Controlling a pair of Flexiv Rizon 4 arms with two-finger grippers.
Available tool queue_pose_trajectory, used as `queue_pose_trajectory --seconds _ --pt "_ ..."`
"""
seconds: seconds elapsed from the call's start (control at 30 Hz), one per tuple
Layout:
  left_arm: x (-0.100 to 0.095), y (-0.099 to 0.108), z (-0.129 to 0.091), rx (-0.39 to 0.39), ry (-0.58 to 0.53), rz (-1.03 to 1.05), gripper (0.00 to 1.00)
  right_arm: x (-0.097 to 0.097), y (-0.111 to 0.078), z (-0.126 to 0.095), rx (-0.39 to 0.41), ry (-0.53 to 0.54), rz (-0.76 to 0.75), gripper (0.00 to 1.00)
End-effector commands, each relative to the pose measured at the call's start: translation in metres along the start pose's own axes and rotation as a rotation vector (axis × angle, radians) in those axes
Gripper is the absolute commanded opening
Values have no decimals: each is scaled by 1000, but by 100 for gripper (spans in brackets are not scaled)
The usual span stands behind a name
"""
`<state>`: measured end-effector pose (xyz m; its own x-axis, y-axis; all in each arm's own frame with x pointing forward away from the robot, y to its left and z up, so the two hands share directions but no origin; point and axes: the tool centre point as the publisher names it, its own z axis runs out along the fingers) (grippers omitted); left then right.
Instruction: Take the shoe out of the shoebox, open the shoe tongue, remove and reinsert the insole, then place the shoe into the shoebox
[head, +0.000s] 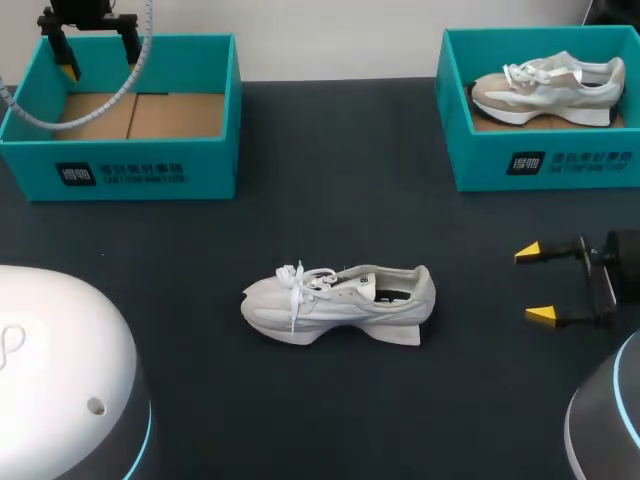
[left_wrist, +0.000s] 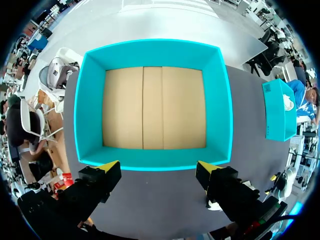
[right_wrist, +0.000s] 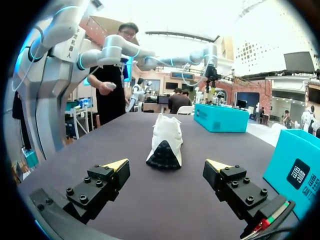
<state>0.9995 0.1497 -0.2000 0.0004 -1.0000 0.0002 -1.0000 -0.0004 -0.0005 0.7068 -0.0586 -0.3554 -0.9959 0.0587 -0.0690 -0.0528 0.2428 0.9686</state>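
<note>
A white lace-up shoe lies on its sole in the middle of the dark table, toe pointing left. My right gripper hangs open to the right of it, level with the heel and well apart. In the right wrist view the shoe stands ahead of the open right gripper, heel toward it. My left gripper is open above the empty teal shoebox at the back left. The left wrist view looks straight down into that shoebox, with the left gripper over its near wall.
A second teal shoebox at the back right holds another pale shoe. Its wall is close beside my right gripper. My arms' white bases fill the near corners of the table.
</note>
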Motion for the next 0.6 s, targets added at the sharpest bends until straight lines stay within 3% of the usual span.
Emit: queue_pose_trajectory --seconds 0.03,0.27,0.6 --pt "0 0 0 0 0 0 100 5 -2 10 33 -39 19 100" --pt "0 0 0 0 0 0 100 11 -13 29 65 -114 48 100" --pt "0 0 0 0 0 0 100 16 -16 69 98 -55 48 100"
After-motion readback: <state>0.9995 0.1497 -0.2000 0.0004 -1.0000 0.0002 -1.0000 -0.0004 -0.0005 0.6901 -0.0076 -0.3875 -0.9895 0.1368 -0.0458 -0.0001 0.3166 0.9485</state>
